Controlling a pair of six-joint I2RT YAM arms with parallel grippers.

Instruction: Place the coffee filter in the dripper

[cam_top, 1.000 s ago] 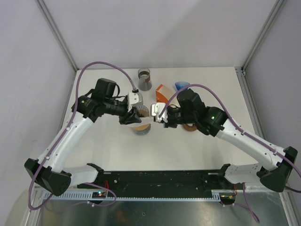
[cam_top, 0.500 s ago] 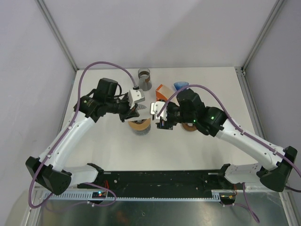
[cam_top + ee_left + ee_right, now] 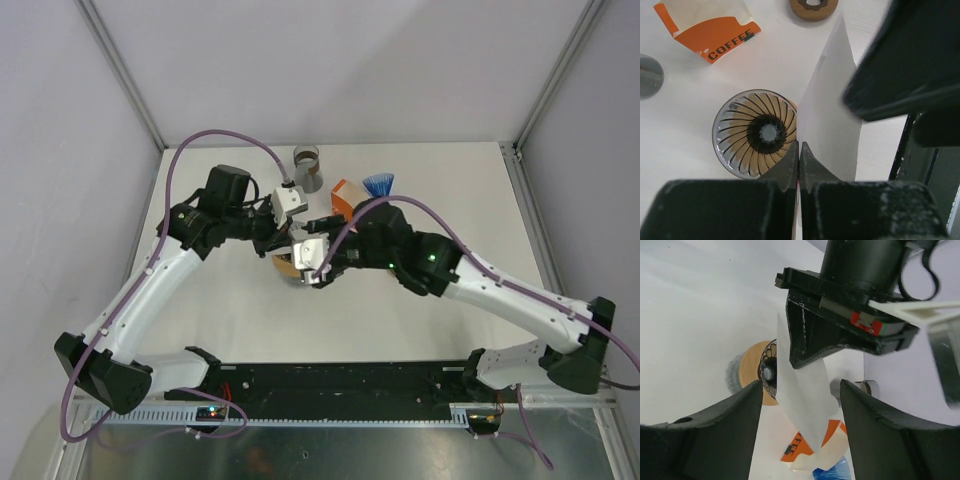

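The table (image 3: pixel 470 190) is white, closed by pale walls at the back and on both sides, with a metal post along each side edge; its near edge meets the black rail where the two arms are bolted. The things stand together in the middle, towards the back: a grey cup (image 3: pixel 308 168) close to the back edge, an orange coffee bag (image 3: pixel 345 194) near it, and a blue fluted thing (image 3: pixel 379 183) just beside the bag. Bare surface lies to the left, to the right and in front of this group; between the things themselves the room is narrow. The dripper (image 3: pixel 760 134) stands upright in front of the cup, well apart from every edge, with its ribbed mouth facing up; a brown ring (image 3: pixel 813 6) lies to the right of it, near the bag.

Both arms reach inward from their bases and bend at the elbow, so the wrists meet over the dripper. The left gripper (image 3: pixel 799 150) has its fingers pressed together on one edge of the coffee filter (image 3: pixel 832 110); the white paper hangs above the dripper, a little to one side (whether it touches the rim I cannot tell). The right gripper (image 3: pixel 800 385) faces the left one with its fingers spread apart, one on each side of the paper.
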